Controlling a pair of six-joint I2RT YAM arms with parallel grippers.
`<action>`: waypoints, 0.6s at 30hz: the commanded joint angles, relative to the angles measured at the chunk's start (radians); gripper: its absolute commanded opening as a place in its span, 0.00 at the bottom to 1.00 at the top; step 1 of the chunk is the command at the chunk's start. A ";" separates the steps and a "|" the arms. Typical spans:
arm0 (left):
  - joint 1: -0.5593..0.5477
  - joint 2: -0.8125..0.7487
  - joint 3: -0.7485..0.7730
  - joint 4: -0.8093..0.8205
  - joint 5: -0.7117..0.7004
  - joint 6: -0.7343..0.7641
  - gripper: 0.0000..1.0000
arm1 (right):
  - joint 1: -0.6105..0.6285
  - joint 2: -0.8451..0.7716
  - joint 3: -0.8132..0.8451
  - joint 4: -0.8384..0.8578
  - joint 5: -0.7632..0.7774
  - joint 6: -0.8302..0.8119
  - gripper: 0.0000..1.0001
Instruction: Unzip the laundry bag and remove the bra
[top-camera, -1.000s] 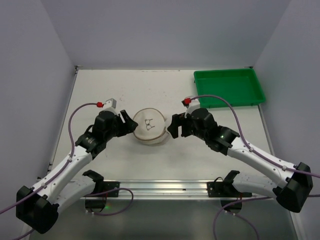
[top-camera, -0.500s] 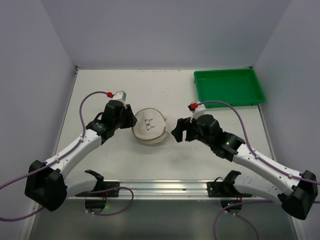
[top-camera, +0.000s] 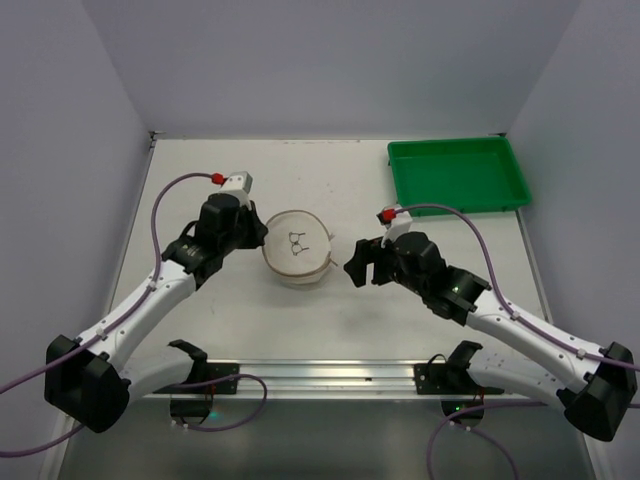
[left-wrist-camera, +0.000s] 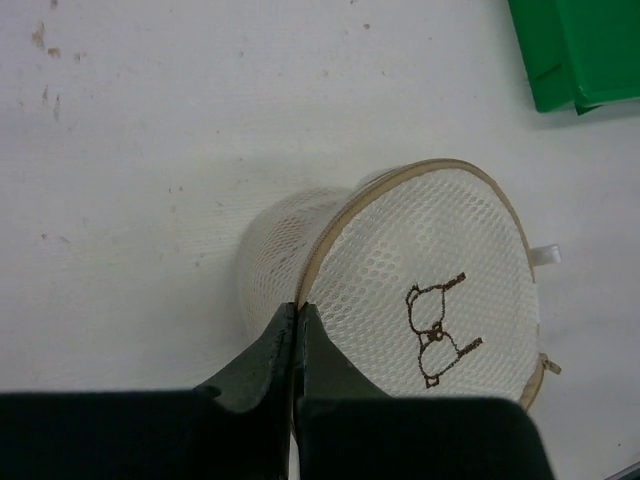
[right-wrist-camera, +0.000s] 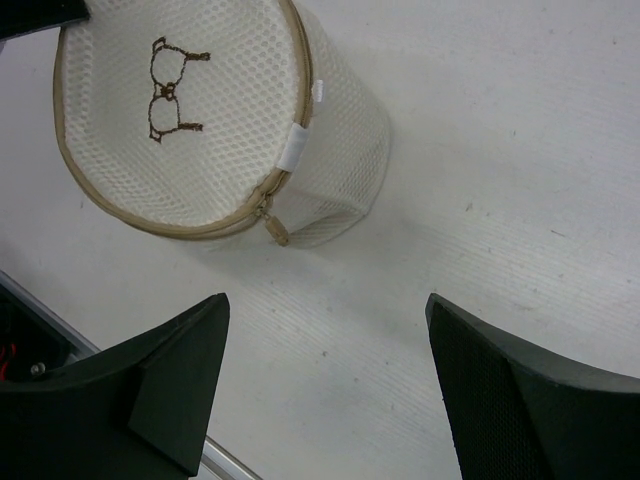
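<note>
Between the two sets of fingers, on the white counter (top-camera: 300, 180), sits the laundry bag (top-camera: 296, 256), a round cream mesh pouch with a tan zip band round its rim and a small dark line drawing (right-wrist-camera: 168, 88) on the face turned up. Its zip looks already undone. The small pull tab (right-wrist-camera: 272, 230) hangs at the rim on the side facing the right fingers. No bra can be seen; the mesh hides whatever is inside. The left fingers (left-wrist-camera: 297, 312) are pressed together on the tan rim at the side opposite the pull, seemingly pinching it to lift the lid open. The right fingers (top-camera: 353, 263) stand wide apart and hold nothing; they are near the bag but not touching it, with the pull tab ahead of them. Well beyond the right fingers lies a green tray (top-camera: 458, 175). Judged from this, the bag is already unzipped: opening the lid and taking out the bra are both left to do
</note>
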 joint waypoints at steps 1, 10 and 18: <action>0.004 -0.044 0.076 -0.009 0.023 0.080 0.00 | -0.002 -0.037 -0.001 0.045 0.020 0.017 0.82; -0.008 -0.009 0.194 -0.046 0.057 0.160 0.12 | 0.000 -0.116 -0.022 0.033 0.067 0.035 0.82; -0.016 -0.044 0.049 -0.005 0.115 -0.025 0.08 | -0.002 -0.104 -0.044 0.095 -0.040 0.040 0.81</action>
